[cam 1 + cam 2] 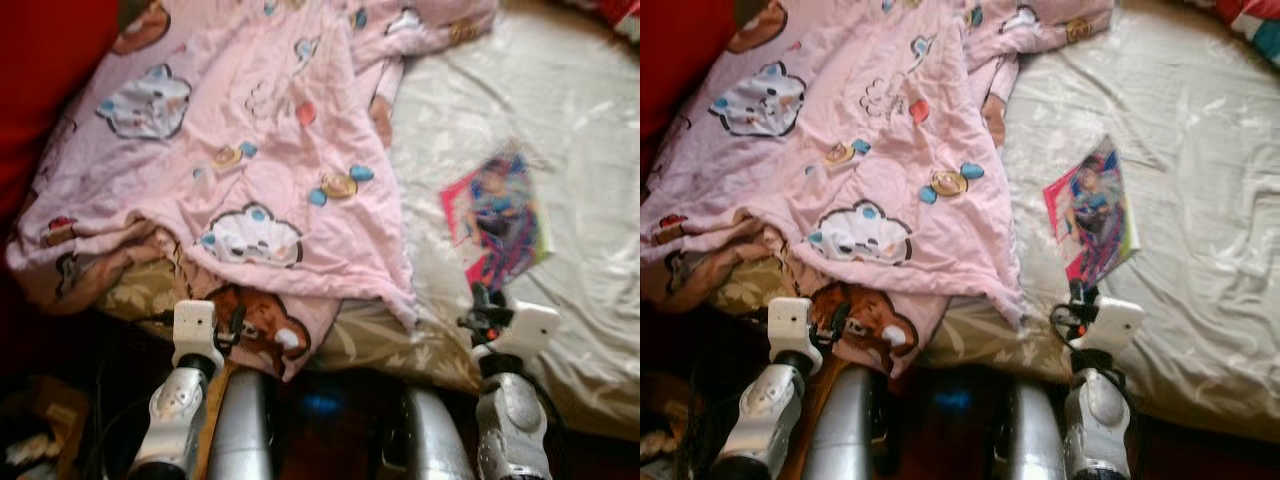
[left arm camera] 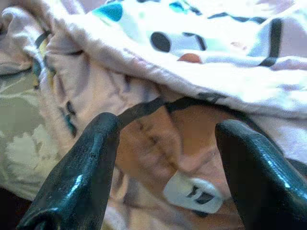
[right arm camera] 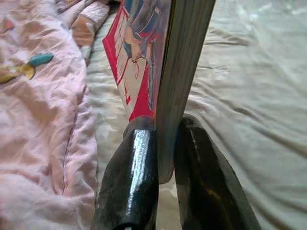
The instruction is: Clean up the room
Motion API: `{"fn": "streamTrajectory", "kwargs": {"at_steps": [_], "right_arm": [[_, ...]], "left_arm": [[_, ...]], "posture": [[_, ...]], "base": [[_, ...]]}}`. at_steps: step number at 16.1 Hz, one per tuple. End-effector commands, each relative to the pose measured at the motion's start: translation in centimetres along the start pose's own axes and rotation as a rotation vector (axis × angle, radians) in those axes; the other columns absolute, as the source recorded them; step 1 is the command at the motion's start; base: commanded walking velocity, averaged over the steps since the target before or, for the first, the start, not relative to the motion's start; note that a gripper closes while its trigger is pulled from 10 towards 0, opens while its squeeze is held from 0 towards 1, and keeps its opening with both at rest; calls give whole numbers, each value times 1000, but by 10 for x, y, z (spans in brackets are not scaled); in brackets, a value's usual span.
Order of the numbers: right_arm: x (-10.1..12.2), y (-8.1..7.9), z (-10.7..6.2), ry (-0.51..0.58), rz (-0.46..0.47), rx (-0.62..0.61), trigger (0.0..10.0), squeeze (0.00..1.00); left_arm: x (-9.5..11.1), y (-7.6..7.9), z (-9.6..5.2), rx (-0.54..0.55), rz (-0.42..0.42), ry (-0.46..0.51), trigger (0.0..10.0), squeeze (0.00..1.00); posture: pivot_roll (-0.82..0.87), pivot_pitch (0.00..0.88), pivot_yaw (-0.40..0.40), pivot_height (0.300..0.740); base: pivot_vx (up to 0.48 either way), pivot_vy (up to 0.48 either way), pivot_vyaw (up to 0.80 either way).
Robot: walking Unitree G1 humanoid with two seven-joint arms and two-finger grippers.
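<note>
Two tools up at the near edge of the bed [image 1: 600,250]. No readable writing anywhere: book [image 1: 497,215] cover is a pink and blue cartoon print, blurred, and any title can't be made out. Blanket [image 1: 250,150] print is clouds, bears and small candies, no text.

Right tool [image 3: 165,143]: arm comes up from lower right of the head view, white wrist block just below the book's near corner. Wrist cam shows both fingers [image 3: 134,167] pressed together on the book's lower edge, one each side of the page block. Clamped on the book. Book is held up right of centre in the head view above the pale sheet, just beside the blanket's right hem, not overlapped by it.

Left tool [image 2: 168,167]: arm comes up from lower left, wrist block at the blanket's hanging corner. Fingers spread apart, blanket fold with a brown bear patch sitting between them; can't tell if either finger touches the fabric.

Blanket covers the left and centre of the bed, rumpled, its near corner drooping over the floral bed edge.

Hard to see: floor at bottom of frame is dark and blurred. Red mass [image 1: 45,80] in the upper left is cut off; can't identify it.
</note>
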State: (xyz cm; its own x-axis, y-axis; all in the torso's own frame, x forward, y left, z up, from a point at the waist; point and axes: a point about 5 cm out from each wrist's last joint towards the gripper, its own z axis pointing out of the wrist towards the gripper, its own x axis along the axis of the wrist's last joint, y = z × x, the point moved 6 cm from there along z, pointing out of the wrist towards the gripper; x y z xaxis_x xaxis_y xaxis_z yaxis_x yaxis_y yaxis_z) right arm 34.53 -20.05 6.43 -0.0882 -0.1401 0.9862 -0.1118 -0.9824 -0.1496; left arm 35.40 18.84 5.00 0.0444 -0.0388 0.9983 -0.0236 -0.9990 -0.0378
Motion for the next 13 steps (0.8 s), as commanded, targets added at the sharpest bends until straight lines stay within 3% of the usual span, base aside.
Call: {"fn": "streamTrajectory", "kwargs": {"at_steps": [1,5,13], "right_arm": [[-6,5,-6,-12,-20,-10,10000,0],[-5,8,-6,-1,-13,-28,10000,0],[-12,4,-5,-23,-17,-23,10000,0]], "left_arm": [[-13,-4,-8,30,-26,-29,10000,0],[-13,-6,-9,41,-36,-15,10000,0],[-9,-7,-5,37,-35,3,10000,0]], "posture": [[63,207,-34,622],[60,200,-30,622],[69,172,-25,707]], "base": [[0,0,0],[0,0,0],[0,0,0]]}}
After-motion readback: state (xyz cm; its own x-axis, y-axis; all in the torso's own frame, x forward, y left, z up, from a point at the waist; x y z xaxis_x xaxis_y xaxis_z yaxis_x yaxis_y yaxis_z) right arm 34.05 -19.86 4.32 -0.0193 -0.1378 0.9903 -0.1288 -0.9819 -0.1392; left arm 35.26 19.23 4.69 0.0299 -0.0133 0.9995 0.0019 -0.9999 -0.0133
